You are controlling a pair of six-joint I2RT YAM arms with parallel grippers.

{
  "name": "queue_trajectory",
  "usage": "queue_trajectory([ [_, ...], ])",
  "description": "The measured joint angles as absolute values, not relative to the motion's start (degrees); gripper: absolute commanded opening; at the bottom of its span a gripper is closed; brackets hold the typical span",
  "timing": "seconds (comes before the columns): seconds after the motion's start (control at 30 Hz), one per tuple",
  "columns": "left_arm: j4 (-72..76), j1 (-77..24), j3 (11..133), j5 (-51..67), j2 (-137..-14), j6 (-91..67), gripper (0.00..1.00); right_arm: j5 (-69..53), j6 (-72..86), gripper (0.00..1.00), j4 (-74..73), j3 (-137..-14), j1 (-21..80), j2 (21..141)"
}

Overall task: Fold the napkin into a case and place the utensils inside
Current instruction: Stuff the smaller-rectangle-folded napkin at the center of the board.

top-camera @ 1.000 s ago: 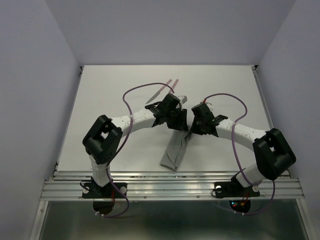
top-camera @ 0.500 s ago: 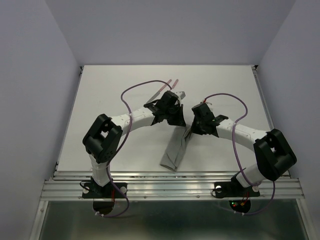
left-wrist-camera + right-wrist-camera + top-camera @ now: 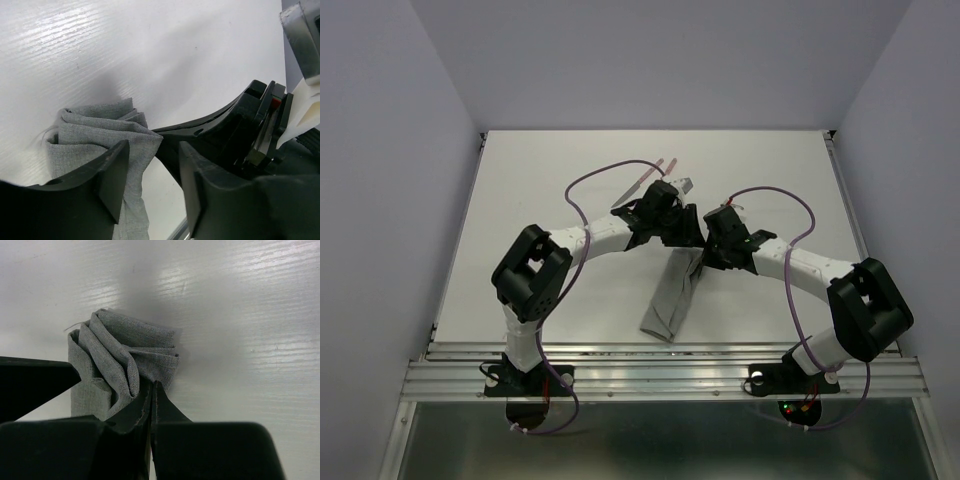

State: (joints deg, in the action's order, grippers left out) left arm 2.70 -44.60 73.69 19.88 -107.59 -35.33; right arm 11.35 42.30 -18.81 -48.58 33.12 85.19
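Note:
The grey napkin (image 3: 670, 300) lies as a narrow folded strip running from the table's middle toward the near edge. Its far end is bunched into folds (image 3: 120, 350) (image 3: 95, 132). My right gripper (image 3: 703, 262) (image 3: 151, 386) is shut, its tips pinching the edge of that bunched end. My left gripper (image 3: 688, 240) (image 3: 153, 147) hangs open right beside it, with cloth against its left finger (image 3: 112, 172) and the right gripper's black fingers just past its other finger. The utensils (image 3: 655, 170), pinkish-red handled, lie side by side on the table behind the left arm.
The white table (image 3: 540, 200) has grey walls on three sides. A metal rail (image 3: 660, 365) runs along its near edge with both arm bases on it. Purple cables (image 3: 582, 182) loop above each forearm.
My left gripper has shifted slightly right, closer to the right gripper and the napkin's bunched end. The napkin and the right arm have stayed in place.

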Motion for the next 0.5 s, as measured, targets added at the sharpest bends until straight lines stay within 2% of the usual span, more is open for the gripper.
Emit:
queue_trajectory([
  [0.5,-3.7,-45.1,79.1,19.6,-113.2,-34.0,0.59,11.4,42.3,0.01,-18.9,-48.6,33.1,85.2],
])
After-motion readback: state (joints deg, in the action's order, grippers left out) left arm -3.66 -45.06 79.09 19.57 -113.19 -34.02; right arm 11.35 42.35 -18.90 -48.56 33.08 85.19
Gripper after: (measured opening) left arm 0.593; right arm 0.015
